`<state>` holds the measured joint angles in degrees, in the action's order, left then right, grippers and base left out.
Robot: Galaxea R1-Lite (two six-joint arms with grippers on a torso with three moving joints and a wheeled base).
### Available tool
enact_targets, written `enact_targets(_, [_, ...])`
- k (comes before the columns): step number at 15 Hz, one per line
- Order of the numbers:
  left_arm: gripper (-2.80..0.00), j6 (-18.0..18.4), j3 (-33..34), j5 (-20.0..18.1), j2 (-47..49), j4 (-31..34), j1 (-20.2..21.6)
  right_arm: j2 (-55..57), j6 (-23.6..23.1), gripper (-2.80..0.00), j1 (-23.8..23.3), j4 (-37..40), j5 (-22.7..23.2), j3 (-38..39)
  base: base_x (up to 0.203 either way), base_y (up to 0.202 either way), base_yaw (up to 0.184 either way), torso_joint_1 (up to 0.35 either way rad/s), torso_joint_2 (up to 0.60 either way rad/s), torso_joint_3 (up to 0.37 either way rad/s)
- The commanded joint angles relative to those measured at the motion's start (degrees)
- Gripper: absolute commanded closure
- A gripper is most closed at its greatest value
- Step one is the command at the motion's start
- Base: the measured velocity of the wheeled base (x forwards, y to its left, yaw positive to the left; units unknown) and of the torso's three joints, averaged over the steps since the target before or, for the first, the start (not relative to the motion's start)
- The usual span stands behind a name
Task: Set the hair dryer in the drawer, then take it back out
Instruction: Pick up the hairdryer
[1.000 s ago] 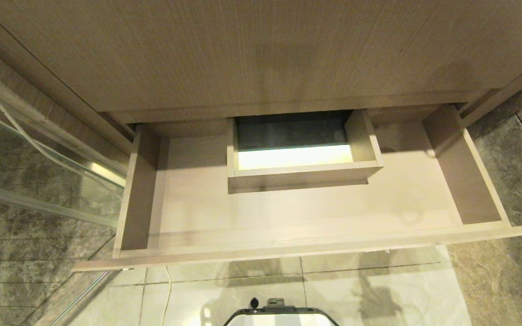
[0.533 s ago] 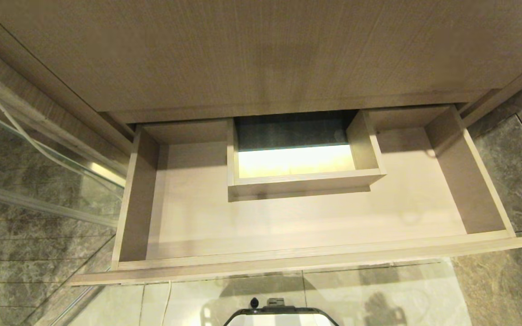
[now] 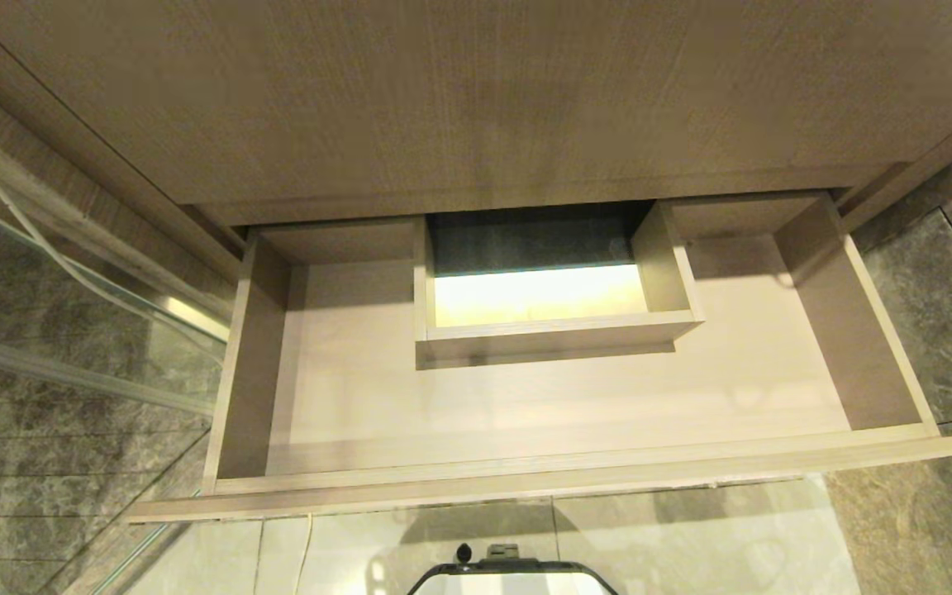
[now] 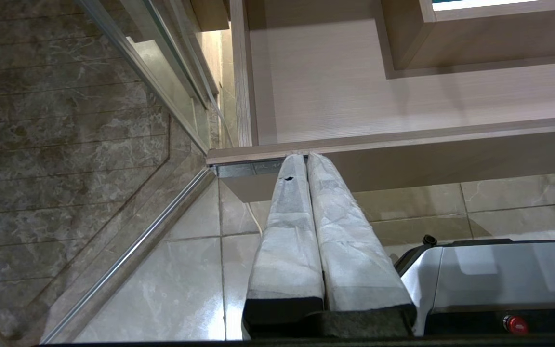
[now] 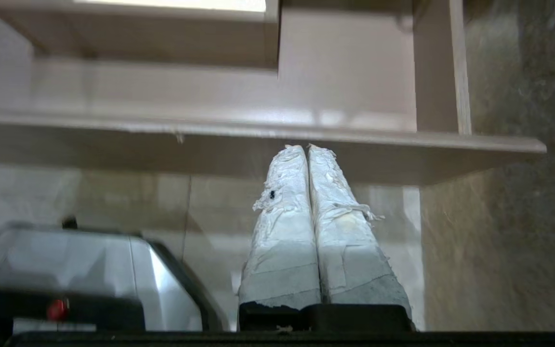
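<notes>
The light-wood drawer stands pulled out under the vanity top, and its floor is bare around the boxed cut-out at its back middle. The hair dryer is out of view. In the left wrist view my left gripper is shut, its white-wrapped fingertips pointing at the underside of the drawer front near the drawer's left corner. In the right wrist view my right gripper is shut on nothing, low below the drawer front towards its right end. Neither gripper shows in the head view.
A glass shower panel with a metal rail flanks the drawer's left side. Dark marble wall is on the right. Pale floor tiles lie below the drawer. My own base sits at the bottom middle, with a thin cord hanging beside it.
The drawer slid out further towards me in the first half second, then stayed put. A white tip at the right edge, by the drawer's right corner, has left the head view.
</notes>
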<state>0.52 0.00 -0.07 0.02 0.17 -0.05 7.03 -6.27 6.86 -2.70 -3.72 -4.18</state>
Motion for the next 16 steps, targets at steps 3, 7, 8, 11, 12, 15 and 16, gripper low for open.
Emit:
enact_targets(3, [0.0, 0.0, 0.1, 0.0, 0.0, 0.0, 0.0, -9.3, 1.1, 0.0, 1.2, -4.9, 4.9, 6.5, 0.0, 0.0, 0.0, 0.0, 0.0, 0.0])
enact_targets(7, [0.0, 0.0, 0.1, 0.0, 0.0, 0.0, 0.0, -9.3, 2.1, 0.0, 1.2, -3.7, 4.9, 6.5, 0.0, 0.0, 0.0, 0.0, 0.0, 0.0])
enact_targets(8, [0.0, 0.0, 0.1, 0.0, 0.0, 0.0, 0.0, -9.3, 2.5, 0.0, 1.2, -3.8, 4.7, 6.5, 0.0, 0.0, 0.0, 0.0, 0.0, 0.0])
enact_targets(11, [0.0, 0.0, 0.1, 0.0, 0.0, 0.0, 0.0, -9.3, 2.5, 0.0, 1.2, -3.8, 4.7, 6.5, 0.0, 0.0, 0.0, 0.0, 0.0, 0.0])
enact_targets(12, [0.0, 0.0, 0.1, 0.0, 0.0, 0.0, 0.0, -9.3, 2.5, 0.0, 1.2, -3.8, 4.7, 6.5, 0.0, 0.0, 0.0, 0.0, 0.0, 0.0])
enact_targets(15, [0.0, 0.0, 0.1, 0.0, 0.0, 0.0, 0.0, -9.3, 2.5, 0.0, 1.2, -3.8, 4.7, 6.5, 0.0, 0.0, 0.0, 0.0, 0.0, 0.0])
enact_targets(16, [0.0, 0.0, 0.1, 0.0, 0.0, 0.0, 0.0, -9.3, 2.5, 0.0, 1.2, -3.8, 4.7, 6.5, 0.0, 0.0, 0.0, 0.0, 0.0, 0.0])
